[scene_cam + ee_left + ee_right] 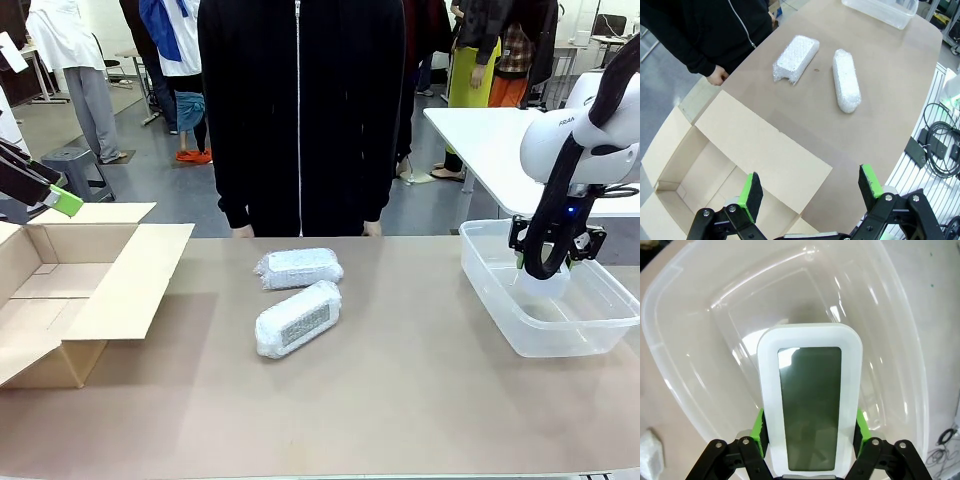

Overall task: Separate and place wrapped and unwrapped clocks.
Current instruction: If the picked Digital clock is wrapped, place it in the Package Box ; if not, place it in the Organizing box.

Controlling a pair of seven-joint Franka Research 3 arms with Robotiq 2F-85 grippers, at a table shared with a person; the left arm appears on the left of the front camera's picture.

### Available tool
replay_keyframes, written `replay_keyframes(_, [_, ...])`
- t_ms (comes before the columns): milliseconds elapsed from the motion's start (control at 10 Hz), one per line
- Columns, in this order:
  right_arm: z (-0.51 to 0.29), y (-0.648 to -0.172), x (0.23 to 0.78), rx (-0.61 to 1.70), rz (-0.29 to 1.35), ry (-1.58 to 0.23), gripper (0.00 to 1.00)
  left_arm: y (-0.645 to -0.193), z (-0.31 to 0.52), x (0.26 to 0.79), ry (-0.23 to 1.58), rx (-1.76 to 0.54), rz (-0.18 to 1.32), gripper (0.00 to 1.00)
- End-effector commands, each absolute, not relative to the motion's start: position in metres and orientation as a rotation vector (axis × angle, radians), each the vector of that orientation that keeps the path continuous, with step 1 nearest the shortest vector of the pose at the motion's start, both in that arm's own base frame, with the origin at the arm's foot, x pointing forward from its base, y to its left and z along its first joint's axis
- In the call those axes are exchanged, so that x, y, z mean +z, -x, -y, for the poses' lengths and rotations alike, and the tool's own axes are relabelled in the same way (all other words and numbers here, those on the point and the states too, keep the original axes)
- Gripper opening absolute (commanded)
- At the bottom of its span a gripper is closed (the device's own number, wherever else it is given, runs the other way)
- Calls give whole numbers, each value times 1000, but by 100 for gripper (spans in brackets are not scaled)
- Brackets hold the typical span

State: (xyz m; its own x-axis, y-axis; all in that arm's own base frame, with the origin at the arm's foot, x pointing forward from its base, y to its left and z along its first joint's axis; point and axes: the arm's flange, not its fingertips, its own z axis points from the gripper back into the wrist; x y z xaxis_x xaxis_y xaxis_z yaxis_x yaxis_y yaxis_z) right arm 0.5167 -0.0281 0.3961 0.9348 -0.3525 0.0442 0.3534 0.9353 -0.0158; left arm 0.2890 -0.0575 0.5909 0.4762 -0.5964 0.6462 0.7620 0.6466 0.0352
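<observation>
Because the bare clock (810,400) is a hard white plastic slab with a smooth grey-green screen, it should be light and stiff but rather slick. The sensible hold is across its two long sides, clear of the glass. That is how the right gripper (810,432) has it: clamped between the green pads (758,432), with the screen facing the wrist camera. The clock hangs low inside the clear plastic bin (480,262), which sits at the table's (400,410) right edge, toward the far right corner. Whether the clock touches the bin floor I cannot tell.

The far wrapped bundle (299,268) lies near the middle of the table, closer to the far edge and roughly parallel to it. The near wrapped bundle (298,319) lies just beside it on the near side, angled, and a narrow gap between them shows in the left wrist view. Both should be light and squashy. Bubble wrap gives under pressure and can slide over the hard clock inside, so I would take a firm pinch across the short width at mid-length.

The left gripper (811,189) hovers with its fingers spread wide and nothing between them, above the open cardboard box (765,145) at the table's left edge. A person's hand (718,76) rests at the far edge beside the box.
</observation>
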Motion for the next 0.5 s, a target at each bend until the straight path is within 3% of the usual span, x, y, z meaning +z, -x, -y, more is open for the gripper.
replay_keyframes(0, [26, -518, 395, -383, 76, 6, 100, -289, 57, 590, 275, -842, 675, 100])
replay_keyframes(400, [27, -519, 398, -363, 40, -4, 100, -289, 57, 590, 275, -842, 675, 100])
